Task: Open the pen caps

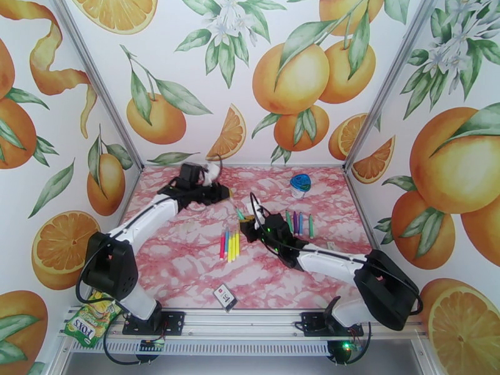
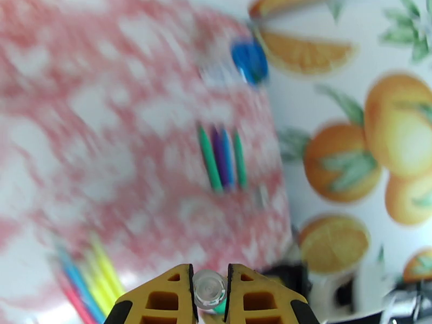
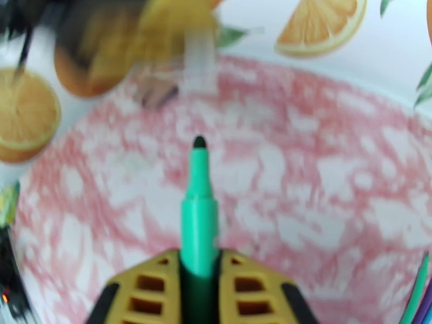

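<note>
Above pink marble table (image 1: 187,270), left pincer (image 2: 209,276) clamps a clear cap (image 2: 209,290), right pincer (image 3: 200,256) a green pen (image 3: 198,209).

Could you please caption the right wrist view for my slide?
Right claw grips uncapped green pen, tip exposed.

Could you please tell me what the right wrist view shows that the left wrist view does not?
Right wrist: the right gripper shut on an uncapped green pen, its dark tip bare. Left wrist: the blue-lidded container and yellow, blue and pink pens. Both: the pink marbled table, orange wallpaper, and the left gripper shut on a clear cap, blurred from the right wrist.
</note>
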Robot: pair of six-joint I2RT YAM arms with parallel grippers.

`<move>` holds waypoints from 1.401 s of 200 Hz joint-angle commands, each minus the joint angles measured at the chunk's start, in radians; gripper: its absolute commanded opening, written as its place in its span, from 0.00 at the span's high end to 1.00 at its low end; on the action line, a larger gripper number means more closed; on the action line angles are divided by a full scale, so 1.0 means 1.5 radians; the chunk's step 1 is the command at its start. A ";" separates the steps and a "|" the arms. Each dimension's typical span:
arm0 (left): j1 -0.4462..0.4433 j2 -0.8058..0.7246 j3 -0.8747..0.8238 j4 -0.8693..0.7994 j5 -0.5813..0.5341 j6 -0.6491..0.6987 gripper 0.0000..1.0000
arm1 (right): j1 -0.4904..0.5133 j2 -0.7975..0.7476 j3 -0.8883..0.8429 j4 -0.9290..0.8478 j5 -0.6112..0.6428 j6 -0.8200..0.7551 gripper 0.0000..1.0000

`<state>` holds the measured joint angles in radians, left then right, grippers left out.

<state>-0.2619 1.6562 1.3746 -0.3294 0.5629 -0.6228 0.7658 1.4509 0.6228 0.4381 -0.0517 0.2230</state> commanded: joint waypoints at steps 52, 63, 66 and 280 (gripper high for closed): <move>0.034 0.025 0.080 -0.072 -0.060 0.088 1.00 | 0.003 -0.033 -0.005 -0.038 0.076 0.011 1.00; 0.035 0.021 0.083 -0.109 -0.065 0.122 1.00 | -0.003 -0.030 0.012 -0.061 0.087 0.015 1.00; 0.035 0.020 0.084 -0.120 -0.067 0.129 1.00 | -0.004 -0.030 0.017 -0.067 0.090 0.015 1.00; -0.024 0.122 0.091 -0.392 -0.313 0.316 1.00 | -0.112 0.115 0.220 -0.351 0.300 0.069 1.00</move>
<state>-0.2951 1.8133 1.4940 -0.8974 0.1402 -0.1703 0.6159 1.5909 0.9100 -0.0296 0.3443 0.3004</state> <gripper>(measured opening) 0.150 0.162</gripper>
